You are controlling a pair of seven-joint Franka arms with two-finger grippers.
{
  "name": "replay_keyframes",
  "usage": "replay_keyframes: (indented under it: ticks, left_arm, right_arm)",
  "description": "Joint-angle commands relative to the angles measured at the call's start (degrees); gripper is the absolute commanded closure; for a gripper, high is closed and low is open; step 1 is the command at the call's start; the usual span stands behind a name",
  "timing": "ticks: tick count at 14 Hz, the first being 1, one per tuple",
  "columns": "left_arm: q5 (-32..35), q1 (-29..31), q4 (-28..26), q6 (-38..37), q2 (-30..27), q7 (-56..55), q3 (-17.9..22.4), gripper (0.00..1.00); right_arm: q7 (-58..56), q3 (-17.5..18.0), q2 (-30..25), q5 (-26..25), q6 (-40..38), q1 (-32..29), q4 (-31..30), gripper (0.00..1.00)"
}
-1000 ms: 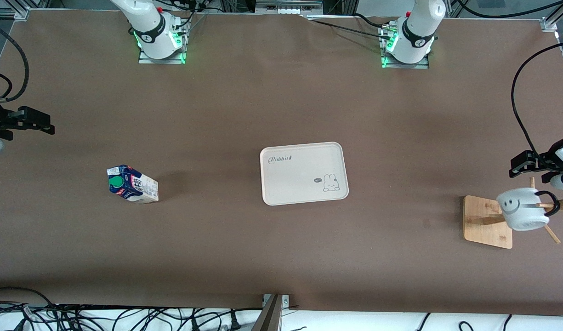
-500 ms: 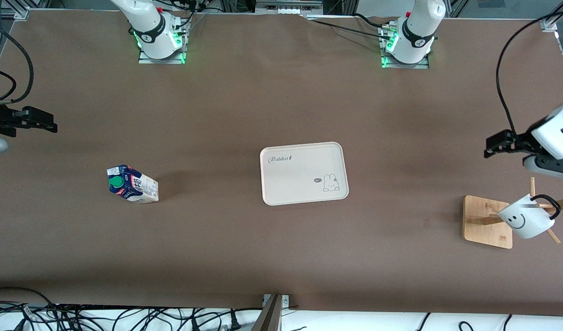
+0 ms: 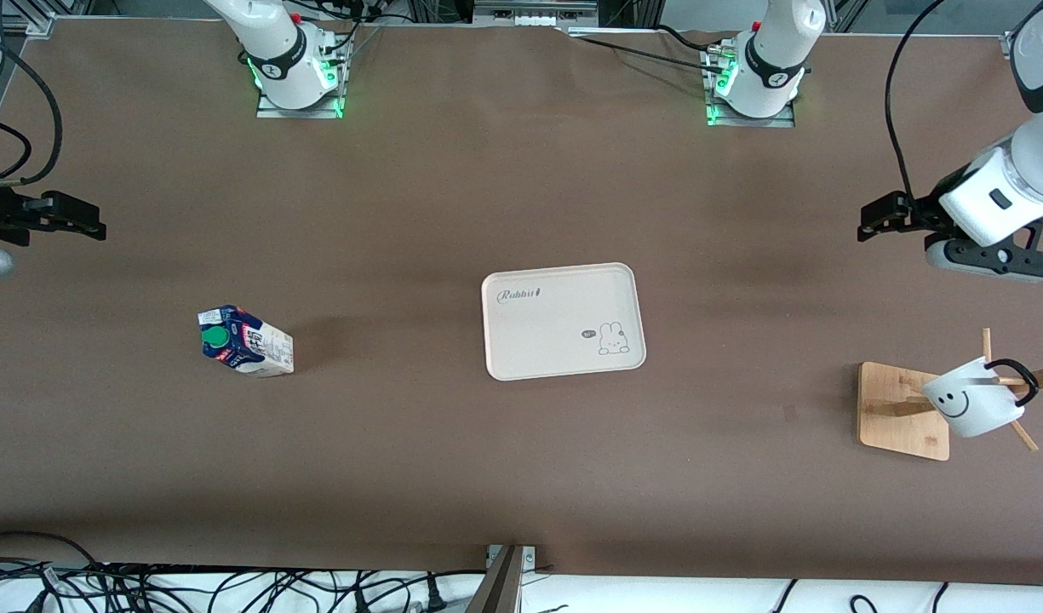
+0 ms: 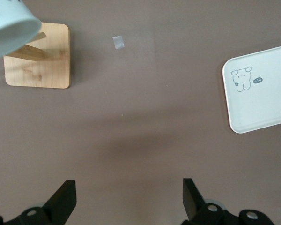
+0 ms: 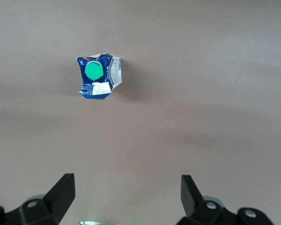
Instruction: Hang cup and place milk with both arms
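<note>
The left gripper [image 3: 868,221] hangs spread wide and empty by the left arm's table edge, while the right gripper [image 3: 95,228] hangs likewise at the right arm's edge.

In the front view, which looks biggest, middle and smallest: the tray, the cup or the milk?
1. Tray, clearly biggest.
2 and 3. Milk and cup look about the same size, so I won't rank them.

Tray [image 3: 564,321]: mid-counter [image 3: 453,196], between the milk and the rack.
Milk [image 3: 245,341]: on the counter toward the right arm's end, well apart from the tray.
Rack [image 3: 904,410]: at the left arm's end, nearer the front camera than the tray.
Cup [image 3: 972,398]: hanging on the rack's peg by its handle.
</note>
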Motion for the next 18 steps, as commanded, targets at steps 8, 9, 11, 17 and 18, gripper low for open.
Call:
replay_keyframes:
  ticks: [8, 9, 11, 17, 18]
  left_arm:
    - [-0.1, 1.5, 1.3, -1.7, -1.2, -4.4, -2.6, 0.00]
    - [-0.1, 1.5, 1.4, -1.5, -1.3, -4.5, -2.4, 0.00]
    - [-0.1, 1.5, 3.8, -1.1, -0.4, -4.5, -2.3, 0.00]
    - [-0.3, 2.5, 8.4, -0.9, 1.7, -4.0, -2.0, 0.00]
    - [-0.2, 2.5, 8.6, -0.9, 1.7, -3.8, -2.0, 0.00]
  right_arm:
    - [0.2, 1.2, -2.2, -0.3, 1.3, -0.7, -2.1, 0.00]
    - [0.2, 1.2, -2.2, -0.3, 1.3, -0.6, -2.1, 0.00]
    - [0.2, 1.1, -2.2, -0.3, 0.8, -0.5, -2.0, 0.00]
    - [0.2, 1.2, -2.2, -0.3, -0.1, -0.4, -1.8, 0.00]
    - [0.2, 1.3, -2.3, -0.3, -1.1, -0.4, -1.6, 0.00]
